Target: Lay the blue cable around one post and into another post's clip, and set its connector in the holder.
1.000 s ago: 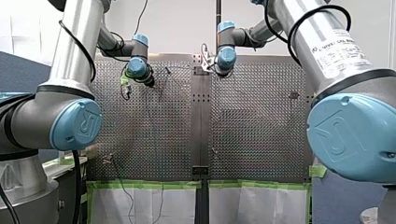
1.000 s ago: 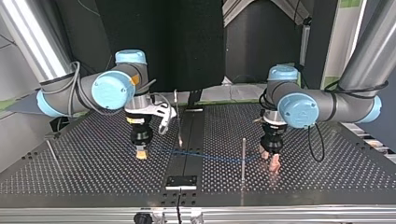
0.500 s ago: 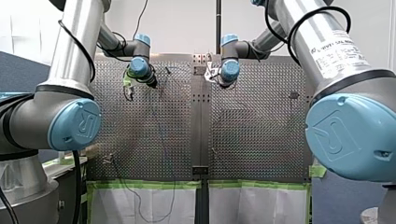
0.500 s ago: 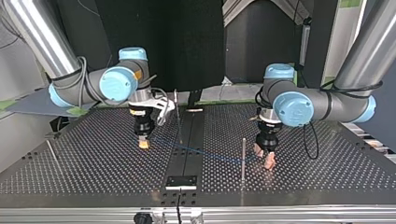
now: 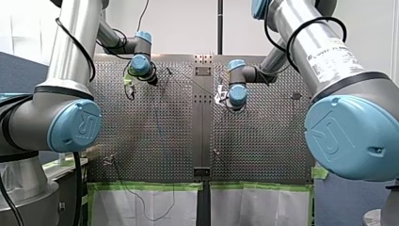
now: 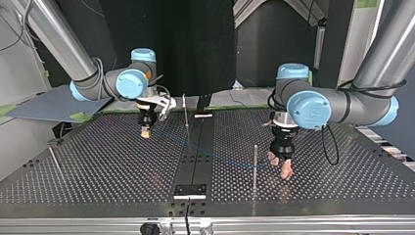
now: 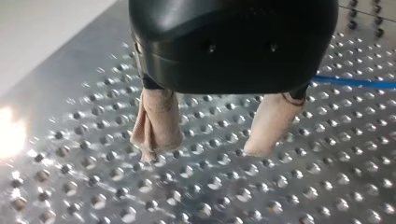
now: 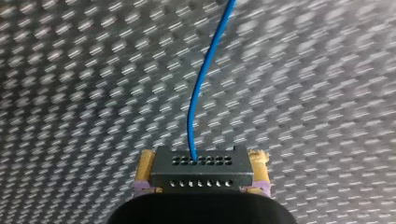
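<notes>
The robot's right end effector (image 6: 145, 132) has gone away from the tall post (image 6: 255, 164) since the earlier top view. It was nearer the post then. Now it is well apart from it, further back on the table (image 6: 342, 186). The left end effector (image 7: 205, 150) has hardly moved and hangs just beside the tall post.

The right end effector holds the black connector (image 8: 201, 168) tight between its yellow pads (image 8: 145, 164). The blue cable (image 8: 201, 93) comes out of the connector and runs off ahead over the table. In the top view it shows only as a faint line going back toward the tall post. Which side of the post it passes cannot be told.

The left end effector is wide apart, with nothing between its beige pads (image 7: 159, 121). The blue cable lies beside it, not in it.

So the step in hand looks like pulling the cable out long from the tall post. The connector is not in a holder yet, and no clip with cable in it can be seen. A thin post (image 6: 185, 115) stands further back than the tall post, nearer the right end effector.

Next, the right arm likely has to lead the cable to the clip post and press it in — holding the connector firmly and keeping the cable low, so it does not slip off the tall post. Then the connector must go to its holder.
</notes>
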